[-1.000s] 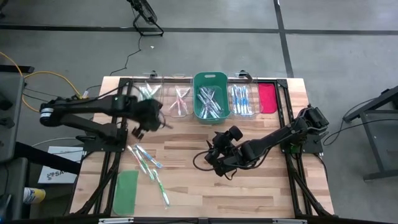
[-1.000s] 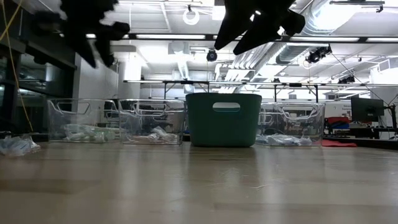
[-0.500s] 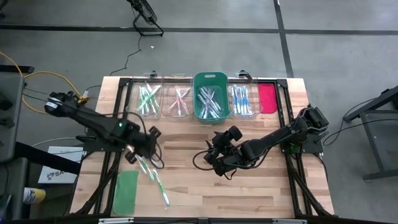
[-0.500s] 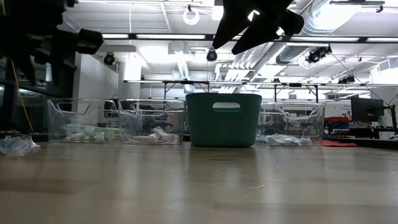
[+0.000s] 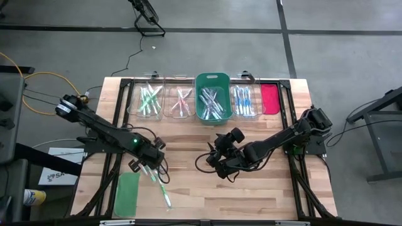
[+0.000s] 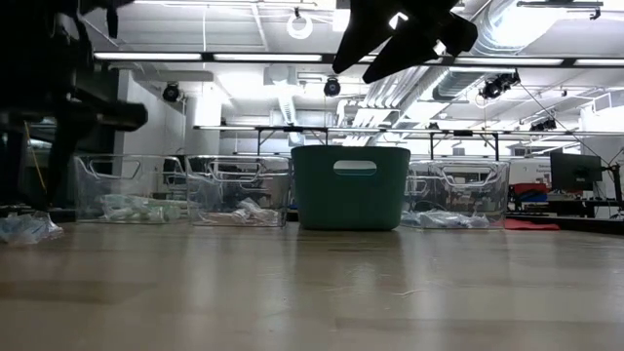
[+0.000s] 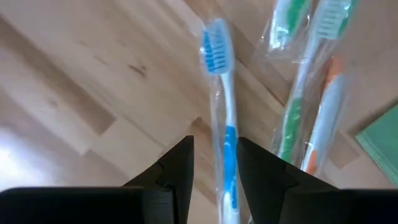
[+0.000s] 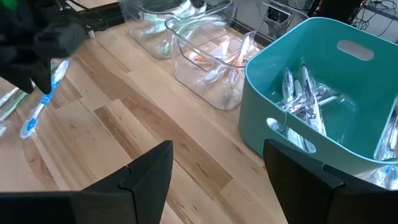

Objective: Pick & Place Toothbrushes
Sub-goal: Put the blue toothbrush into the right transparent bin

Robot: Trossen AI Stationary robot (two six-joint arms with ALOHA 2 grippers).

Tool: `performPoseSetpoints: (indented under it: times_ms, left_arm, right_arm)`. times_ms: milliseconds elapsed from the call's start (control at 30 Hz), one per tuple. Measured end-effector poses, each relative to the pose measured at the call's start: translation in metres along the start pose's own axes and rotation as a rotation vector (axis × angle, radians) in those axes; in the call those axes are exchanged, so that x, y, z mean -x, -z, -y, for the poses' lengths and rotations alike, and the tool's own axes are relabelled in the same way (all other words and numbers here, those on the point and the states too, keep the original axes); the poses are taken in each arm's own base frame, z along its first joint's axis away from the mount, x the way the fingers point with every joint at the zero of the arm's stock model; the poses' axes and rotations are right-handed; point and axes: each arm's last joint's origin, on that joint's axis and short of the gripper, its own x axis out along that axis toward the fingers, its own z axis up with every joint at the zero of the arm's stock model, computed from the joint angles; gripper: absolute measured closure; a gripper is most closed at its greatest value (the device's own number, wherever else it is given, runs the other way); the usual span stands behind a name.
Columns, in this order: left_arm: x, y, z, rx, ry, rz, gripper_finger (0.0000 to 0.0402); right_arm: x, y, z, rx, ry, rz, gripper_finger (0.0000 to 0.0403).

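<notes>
My left gripper (image 7: pixel 212 163) is down over the wooden tabletop (image 5: pixel 188 182), its jaws apart on either side of a thin clear-wrapped toothbrush with a blue-accented white handle and blue bristles (image 7: pixel 222 124), which lies flat between them and runs straight out ahead. To do this well I judge I should settle until both fingers (image 7: pixel 177 168) flank the handle evenly, then close on the stiff handle rather than on loose wrapper, and lift straight up so the neighbouring brushes are not dragged along. Just beside it lie a green-handled wrapped toothbrush (image 7: pixel 292 93) and an orange-accented one (image 7: pixel 323 118), overlapping each other, with the corner of a flat green rectangular lid (image 7: pixel 380 140) beyond them. The wrapper looks glossy and may slip or crinkle under pressure. From above, these loose brushes (image 5: pixel 156 176) sit near the tabletop's front left. My right gripper (image 8: pixel 214 177) waits mid-table with its jaws wide apart and empty. Farthest off, a row of clear plastic bins (image 5: pixel 149 99) and a teal plastic basket (image 5: pixel 213 79) already hold sorted brushes.
</notes>
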Motion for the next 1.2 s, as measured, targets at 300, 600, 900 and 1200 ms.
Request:
performPoseSetpoints:
  times_ms: [300,600,900,1200]
  left_arm:
    - [-0.027,-0.004,0.001,-0.006,0.071,-0.118,0.0284]
    - [-0.038,-0.005,0.001,-0.017,0.089,-0.170,0.0311]
    - [-0.038,-0.006,0.001,-0.013,0.085,-0.168,0.0389]
    - [0.001,-0.035,-0.014,-0.075,-0.065,-0.054,0.0395]
  right_arm:
    - [0.001,0.001,-0.001,0.001,-0.009,-0.006,0.0159]
    - [0.001,0.001,-0.001,0.001,-0.014,-0.012,0.0159]
    - [0.001,0.001,-0.001,0.001,-0.016,-0.015,0.0159]
    - [0.002,0.002,-0.002,0.006,-0.019,-0.014,0.0159]
